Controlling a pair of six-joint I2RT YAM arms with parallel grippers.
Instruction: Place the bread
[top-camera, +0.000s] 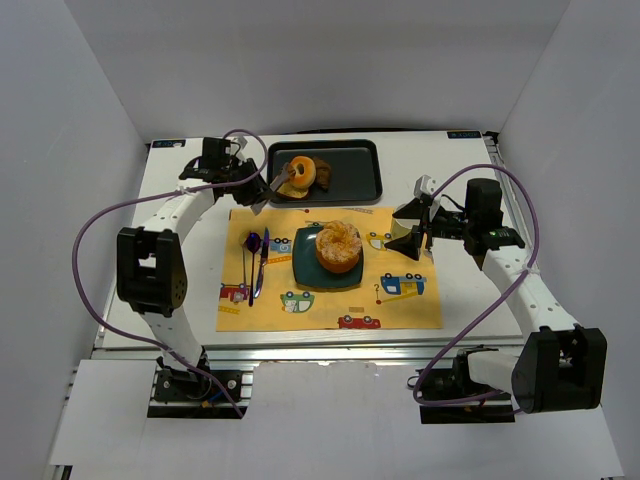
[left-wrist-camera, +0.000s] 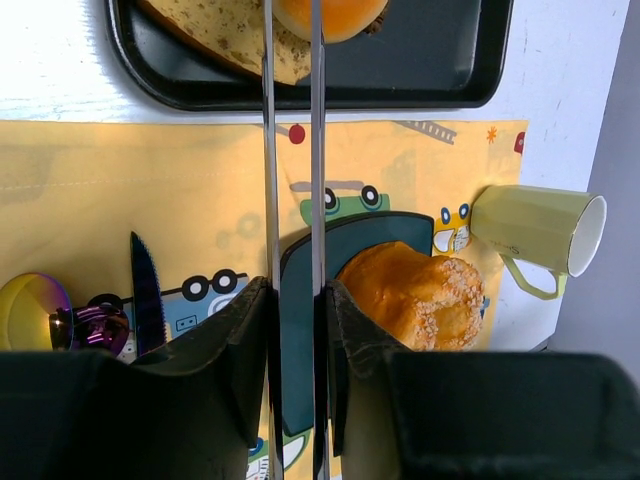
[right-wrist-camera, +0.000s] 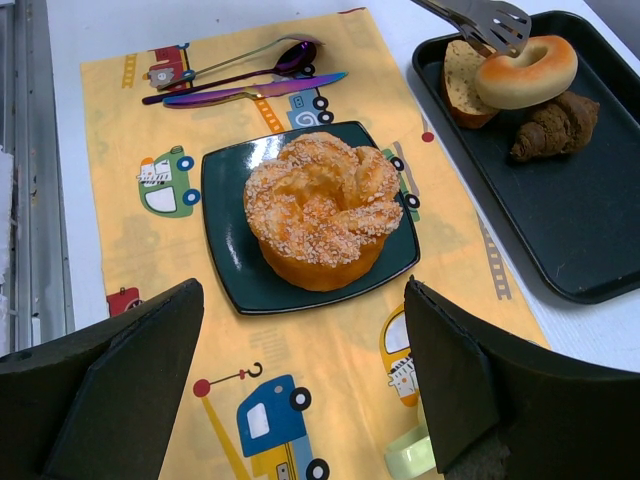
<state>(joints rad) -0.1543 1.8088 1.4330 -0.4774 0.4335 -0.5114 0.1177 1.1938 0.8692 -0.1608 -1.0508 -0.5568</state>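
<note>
The large orange-golden bun (top-camera: 338, 246) (right-wrist-camera: 322, 208) (left-wrist-camera: 415, 292) sits on a dark teal plate (top-camera: 302, 272) (right-wrist-camera: 225, 250) on the yellow placemat. The ring-shaped doughnut (top-camera: 300, 172) (right-wrist-camera: 527, 72) (left-wrist-camera: 332, 14) lies in the black tray (top-camera: 355, 180), leaning on a toast slice. My left gripper (top-camera: 250, 183) (left-wrist-camera: 297, 290) is shut on metal tongs (left-wrist-camera: 291, 150). The tongs' slotted tips (right-wrist-camera: 490, 22) rest at the doughnut's edge; I cannot tell whether they pinch it. My right gripper (top-camera: 415, 232) (right-wrist-camera: 305, 290) hovers open over the mat to the right of the plate, holding nothing.
The tray also holds the pale toast slice (right-wrist-camera: 460, 80) and a dark croissant (right-wrist-camera: 555, 125). A knife (right-wrist-camera: 255, 92) and a purple spoon (right-wrist-camera: 240, 62) lie left of the plate. A pale green mug (left-wrist-camera: 535, 230) stands upright beneath my right gripper.
</note>
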